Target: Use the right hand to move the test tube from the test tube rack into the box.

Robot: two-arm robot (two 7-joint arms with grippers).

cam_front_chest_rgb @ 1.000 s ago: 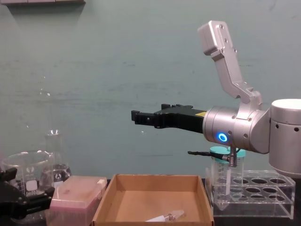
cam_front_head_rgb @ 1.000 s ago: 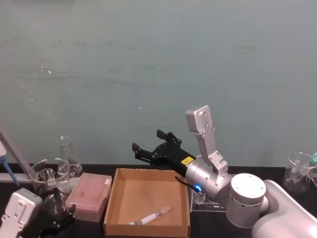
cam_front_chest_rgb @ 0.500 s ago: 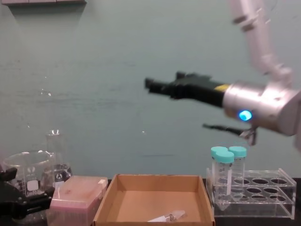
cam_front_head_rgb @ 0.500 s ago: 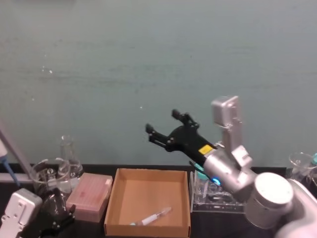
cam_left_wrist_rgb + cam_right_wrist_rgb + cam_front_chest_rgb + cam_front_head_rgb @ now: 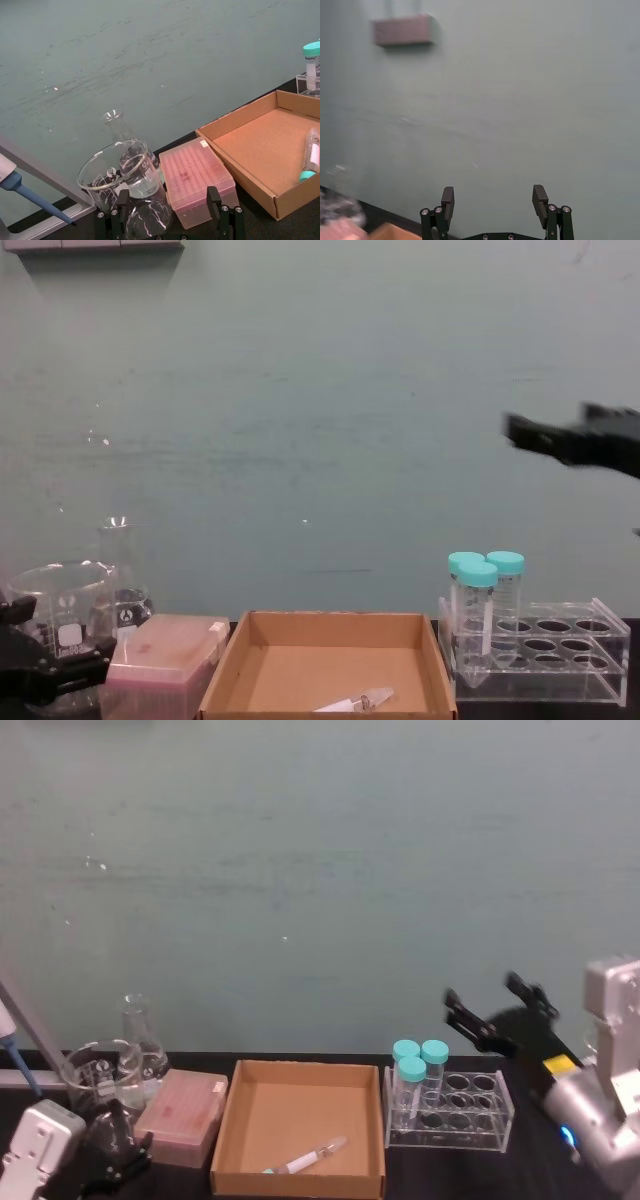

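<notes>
Head view: the test tube (image 5: 305,1157) lies on its side on the floor of the box (image 5: 232,1099), teal cap toward the near wall. The test tube rack (image 5: 448,1115) stands just right of the box with 3 wider capped tubes (image 5: 418,1065) upright in it. The right hand (image 5: 495,1012) hangs above and to the right of the rack, fingers spread and holding nothing. The left gripper (image 5: 110,1152) sits low at the near left, beside a pink tip box (image 5: 182,1116) and a beaker (image 5: 96,1072); its fingers are open.

Left wrist view: the test tube (image 5: 310,160) rests flat inside the box (image 5: 240,169), clear of the walls.

Right wrist view: the right hand (image 5: 493,201) has its jaws wide apart, facing the wall.

Chest view: the test tube (image 5: 352,701) is near the box's front edge.

Risk, as I judge it: a careless sweep could knock the tall capped tubes or the light rack.
</notes>
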